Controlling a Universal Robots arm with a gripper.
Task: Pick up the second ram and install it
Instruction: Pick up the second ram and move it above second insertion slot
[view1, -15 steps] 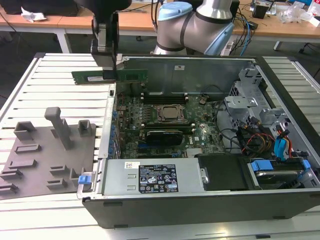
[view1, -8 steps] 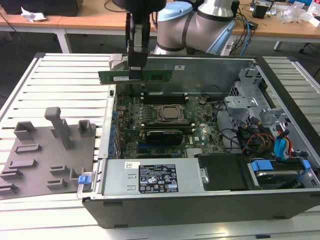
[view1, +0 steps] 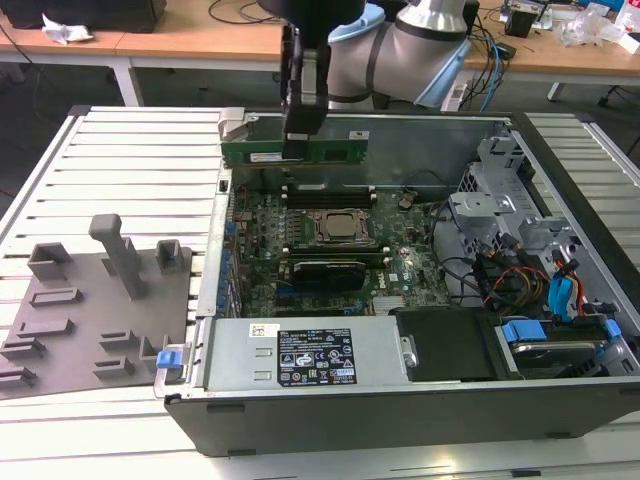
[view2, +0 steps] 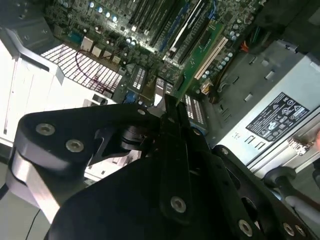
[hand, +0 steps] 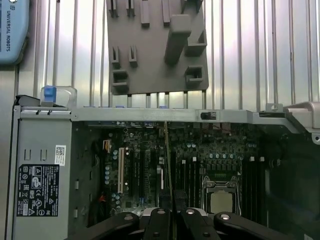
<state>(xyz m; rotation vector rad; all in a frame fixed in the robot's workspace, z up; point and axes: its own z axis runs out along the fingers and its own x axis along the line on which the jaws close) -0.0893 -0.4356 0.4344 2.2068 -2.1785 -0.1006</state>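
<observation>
Green second ram (view1: 340, 150) hangs level over the open computer case (view1: 400, 415), near the case's 12 o'clock wall in the exterior view. Gripper (view1: 300, 152) fingers are clamped on its middle, 1 stick held. The case lies on a slatted metal table (view1: 120, 160). A grey moulded fixture (view1: 90, 300) sits at the case's 9 o'clock. Wooden desks (view1: 180, 40) cross the room at 12 o'clock.

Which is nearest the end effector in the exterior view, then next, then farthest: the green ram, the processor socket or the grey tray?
1. The second ram: gripped in the end effector.
2. The processor socket: on the motherboard inside the case.
3. The grey tray: outside the case, at the exterior view's left.
</observation>
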